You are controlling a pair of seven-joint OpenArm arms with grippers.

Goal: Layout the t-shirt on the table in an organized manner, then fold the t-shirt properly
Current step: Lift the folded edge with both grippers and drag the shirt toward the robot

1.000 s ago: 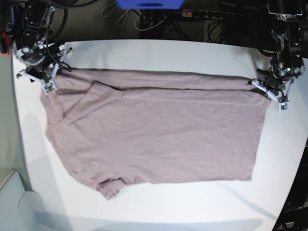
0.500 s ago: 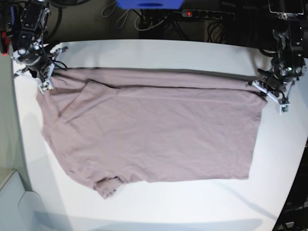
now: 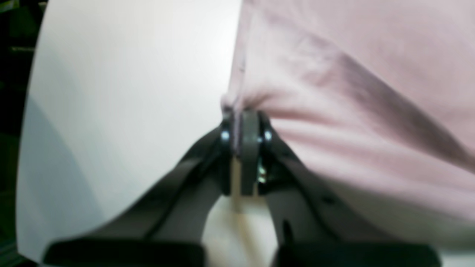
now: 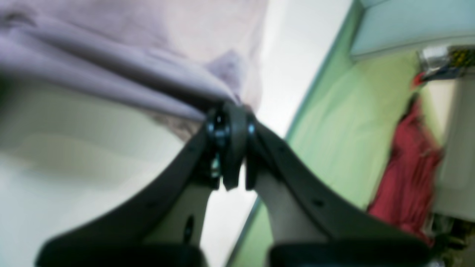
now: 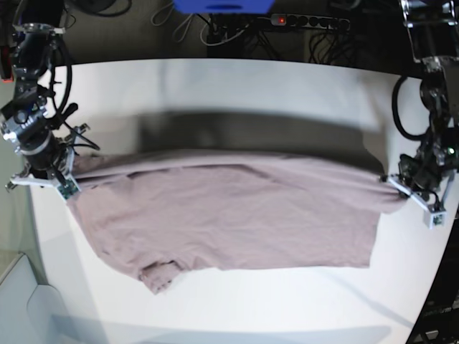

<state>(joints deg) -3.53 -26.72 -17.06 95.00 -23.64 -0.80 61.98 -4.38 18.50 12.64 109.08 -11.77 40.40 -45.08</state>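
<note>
Two sets of jaws are pressed together on cloth: I see the left gripper pinching the hemmed edge of the t-shirt, and the right gripper clamped on a bunched fold of it. The fingers are dark, smooth and tapered, with small bright screws near the tips. Out from each grip the fabric is soft, matte, dusty mauve-pink, pulled into long creases.

In the base view the t-shirt stretches between the right gripper and the left gripper, its far edge raised and throwing a dark band of shadow on the table; the near part lies flat, one short sleeve sticking out toward me.

The table is smooth, matte white, with a rounded edge. The right wrist view shows a green floor and something red beyond the table edge, too blurred to identify. Only the base view shows a power strip and cables behind the table.
</note>
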